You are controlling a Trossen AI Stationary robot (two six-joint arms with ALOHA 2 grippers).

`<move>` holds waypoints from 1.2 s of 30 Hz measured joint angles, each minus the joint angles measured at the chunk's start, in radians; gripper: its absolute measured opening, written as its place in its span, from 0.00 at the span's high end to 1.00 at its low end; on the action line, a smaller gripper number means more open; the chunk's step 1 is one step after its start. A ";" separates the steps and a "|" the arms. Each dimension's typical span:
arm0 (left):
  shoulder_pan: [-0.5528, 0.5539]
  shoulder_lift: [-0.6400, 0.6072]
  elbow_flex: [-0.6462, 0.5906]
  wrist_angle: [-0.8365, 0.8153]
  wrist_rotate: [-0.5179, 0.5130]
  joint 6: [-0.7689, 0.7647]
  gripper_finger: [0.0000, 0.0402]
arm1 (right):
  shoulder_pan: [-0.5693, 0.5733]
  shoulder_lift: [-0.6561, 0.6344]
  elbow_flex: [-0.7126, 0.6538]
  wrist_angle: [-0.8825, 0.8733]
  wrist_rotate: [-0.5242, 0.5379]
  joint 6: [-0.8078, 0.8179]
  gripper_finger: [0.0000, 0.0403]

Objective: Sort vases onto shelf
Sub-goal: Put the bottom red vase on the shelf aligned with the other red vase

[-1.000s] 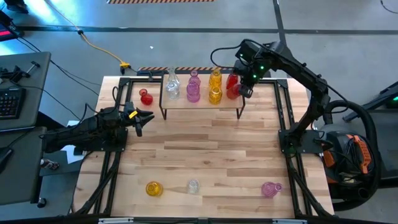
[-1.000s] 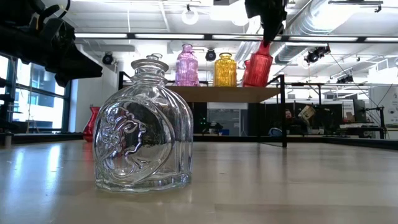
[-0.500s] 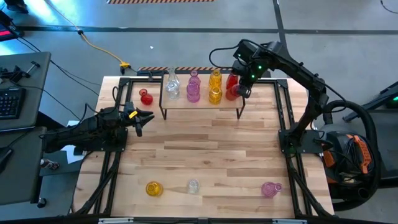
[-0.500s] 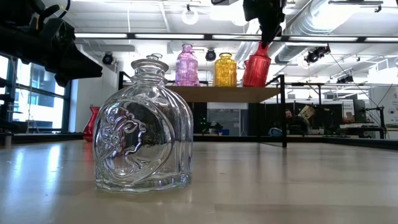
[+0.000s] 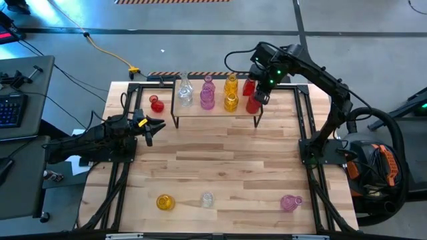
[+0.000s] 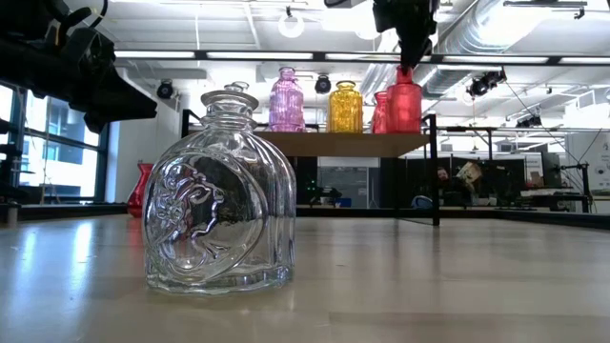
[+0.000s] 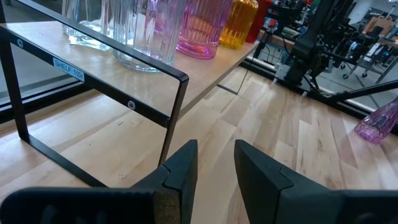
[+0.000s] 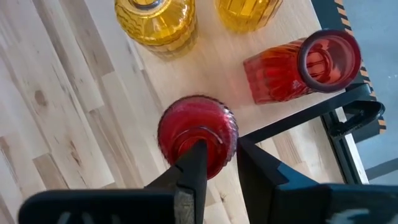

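My right gripper (image 8: 217, 155) is a little open over a red ribbed vase (image 8: 198, 134) at the right end of the light-wood shelf (image 5: 200, 112). In the low view this red vase (image 6: 404, 100) is upright under the gripper (image 6: 410, 48), its base level with the shelf top. A second red vase (image 8: 298, 71), yellow vases (image 5: 231, 93), a pink one (image 5: 207, 97) and a clear one (image 5: 185, 93) stand on the shelf. My left gripper (image 5: 157, 125) is open and waits by the table's left edge. My right gripper reaches to the red vase's mouth rim (image 8: 211, 138) from above, pointing down. One finger (image 8: 194, 162) seems to reach into the mouth and the other (image 8: 252, 165) stays outside the neck. The vase is upright below the fingers, its base (image 6: 404, 129) at the shelf top.
A red vase (image 5: 157, 104) stands on the table left of the shelf. Near the table's near edge stand a yellow vase (image 5: 165, 202), a clear one (image 5: 207, 199), which fills the low view (image 6: 219, 191), and a pink one (image 5: 289, 203). The shelf's black wire legs (image 7: 171, 118) stand ahead of my left gripper.
The red vase in my right gripper hung tilted a second ago. It has swung upright, and its base has moved toward the shelf's right end. The gripper has opened a little and has hardly shifted.
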 joint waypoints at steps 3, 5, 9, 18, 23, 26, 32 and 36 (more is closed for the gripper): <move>0.000 0.000 0.000 0.000 0.000 0.000 0.76 | 0.000 0.000 0.000 0.007 0.000 0.000 0.84; 0.000 0.000 0.000 0.000 0.000 0.000 0.76 | 0.000 0.000 0.000 0.012 0.000 0.001 0.85; 0.000 0.000 0.000 0.000 0.000 0.000 0.76 | 0.000 0.014 0.001 0.017 -0.001 0.007 0.86; 0.000 0.000 0.000 0.000 0.000 0.000 0.76 | 0.001 0.025 0.001 0.056 -0.003 0.008 0.86; 0.000 0.000 0.000 0.000 0.000 0.000 0.76 | 0.001 0.025 0.001 0.078 0.007 0.008 0.86; 0.000 0.000 0.000 0.000 0.000 0.000 0.76 | 0.000 0.025 0.001 0.079 0.009 0.008 0.86; 0.000 0.000 0.000 0.000 0.000 0.000 0.76 | 0.000 0.025 0.001 0.079 0.009 0.008 0.85; 0.000 0.000 0.000 0.000 0.000 0.000 0.76 | 0.000 0.025 0.000 0.081 0.009 0.004 0.81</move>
